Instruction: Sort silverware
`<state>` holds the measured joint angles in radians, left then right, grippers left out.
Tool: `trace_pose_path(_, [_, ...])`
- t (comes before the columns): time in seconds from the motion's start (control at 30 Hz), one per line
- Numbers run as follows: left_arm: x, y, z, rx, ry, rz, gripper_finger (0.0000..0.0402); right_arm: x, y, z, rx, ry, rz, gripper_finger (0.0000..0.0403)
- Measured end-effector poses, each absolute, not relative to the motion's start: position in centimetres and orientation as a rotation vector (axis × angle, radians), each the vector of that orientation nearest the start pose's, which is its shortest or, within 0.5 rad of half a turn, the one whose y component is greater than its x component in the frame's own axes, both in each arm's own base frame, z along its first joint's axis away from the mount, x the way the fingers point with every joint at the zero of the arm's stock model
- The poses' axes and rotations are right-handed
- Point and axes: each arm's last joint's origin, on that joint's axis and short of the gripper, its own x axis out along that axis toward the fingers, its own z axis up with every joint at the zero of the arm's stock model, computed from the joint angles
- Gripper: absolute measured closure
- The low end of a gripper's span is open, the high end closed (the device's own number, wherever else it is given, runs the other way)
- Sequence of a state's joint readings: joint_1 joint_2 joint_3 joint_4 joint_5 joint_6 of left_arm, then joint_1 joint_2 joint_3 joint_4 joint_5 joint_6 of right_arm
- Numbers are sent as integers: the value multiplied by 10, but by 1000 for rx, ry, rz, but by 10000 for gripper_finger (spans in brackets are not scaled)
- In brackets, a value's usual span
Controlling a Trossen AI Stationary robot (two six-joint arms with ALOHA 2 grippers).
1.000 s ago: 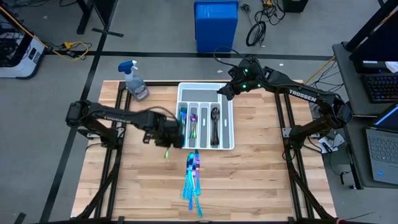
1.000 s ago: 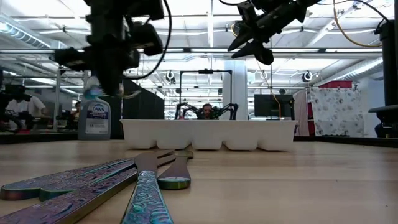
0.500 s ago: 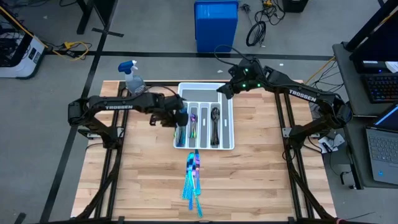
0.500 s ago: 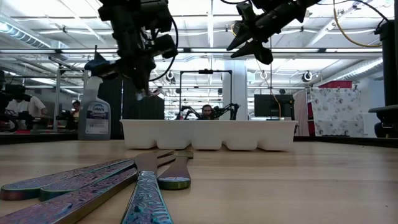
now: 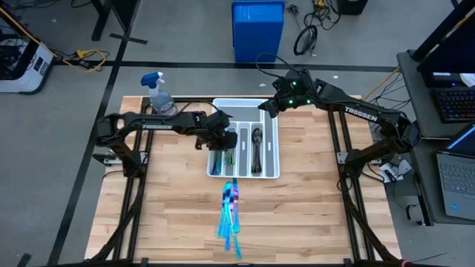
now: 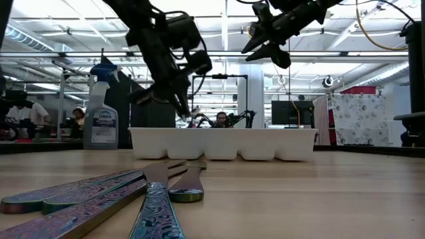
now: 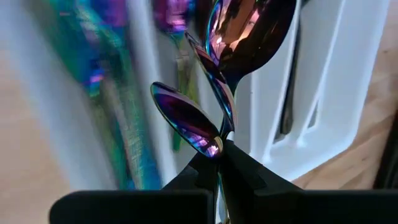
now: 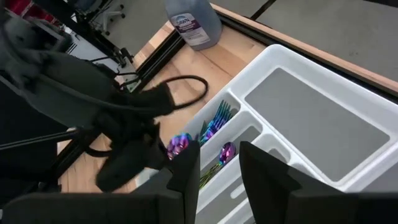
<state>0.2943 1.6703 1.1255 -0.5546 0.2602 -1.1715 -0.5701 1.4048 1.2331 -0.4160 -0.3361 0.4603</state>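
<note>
My left gripper [image 5: 220, 139] hangs over the left compartments of the white tray [image 5: 273, 148]. It is shut on three rainbow-purple spoons [image 7: 231, 68], whose bowls stick out past the fingertips. It also shows in the low view [image 6: 179, 101], above the tray [image 6: 222, 143]. Forks and spoons lie in the tray's narrow compartments [image 5: 230, 148]. Several blue-teal and iridescent pieces [image 5: 230, 211] lie flat on the table, near of the tray. My right gripper [image 5: 266, 110] is open and empty, high above the tray's far right corner. My left gripper pinches the three spoons by their handles [image 7: 225, 127] between its two fingers [image 7: 239, 168], close behind the bowls. The fingers point down, slanting toward the table's right. Two bowls lie just past the fingertips, the other [image 7: 249, 31] farther out. All hang clear above the tray.
A spray bottle [image 5: 159, 95] stands at the table's far left, close to the tray's far left corner. A blue bin [image 5: 257, 30] stands on the floor beyond the far edge. Bare wood lies left, right and near of the loose cutlery.
My left gripper has carried the spoons from the tray's near left corner toward the far edge and to the right. It now stands over the tray's left compartments, lower and tipped more toward the right. It has stayed shut. My right gripper has kept still.
</note>
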Motion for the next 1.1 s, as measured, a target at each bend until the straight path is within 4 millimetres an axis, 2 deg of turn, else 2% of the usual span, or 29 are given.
trace_pose_path(0.27, [331, 94, 185, -1371, 942, 635, 401, 264, -158, 328, 721, 470, -353, 307])
trace_pose_path(0.5, [335, 97, 171, -1364, 969, 652, 401, 264, -158, 329, 723, 469, -352, 307])
trace_pose_path(1.1, [334, 111, 165, -1371, 952, 676, 399, 264, -158, 329, 725, 456, -351, 307])
